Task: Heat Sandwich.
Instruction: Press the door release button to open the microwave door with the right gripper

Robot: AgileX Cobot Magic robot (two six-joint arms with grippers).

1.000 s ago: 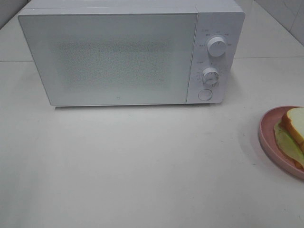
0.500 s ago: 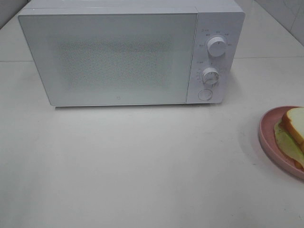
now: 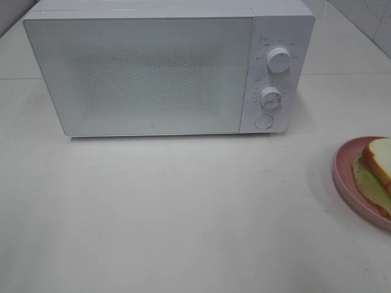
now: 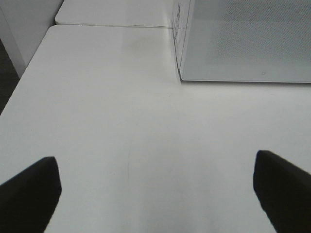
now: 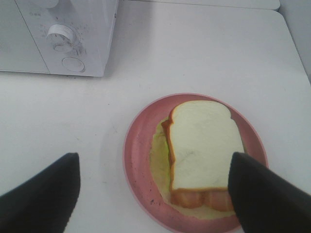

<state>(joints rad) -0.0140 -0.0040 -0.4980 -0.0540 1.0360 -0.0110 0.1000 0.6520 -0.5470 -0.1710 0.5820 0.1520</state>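
Reading this as the very start of the job, I judge that none of the heating has been done. The microwave [image 3: 146,73] stands at the back of the bench [image 3: 183,213] with its door [image 3: 140,76] shut. The sandwich [image 5: 204,145] lies on its pink plate [image 5: 138,165] out on the bench, off to the right of the oven and nearer the camera, partly cut by the edge of the high view. The step in hand looks to me like the approach. My right jaws stand wide, one dark finger at each side of the wrist view with the plate between them. They hold nothing, and as far as I can tell they touch neither plate nor bread, though I cannot say how high above it they hang. My left jaws are spread just as wide over bare bench near the oven's left front corner, empty and touching nothing. Neither arm shows in the high view. Next, I think, the door has to be opened before the plate travels, most likely by the round button [image 3: 263,121] low on the oven's right side. That wants a gentle, square press so the oven does not slide back. Then the right jaws would need to take the plate by its rim and keep it level, since the bread could slip off the filling.
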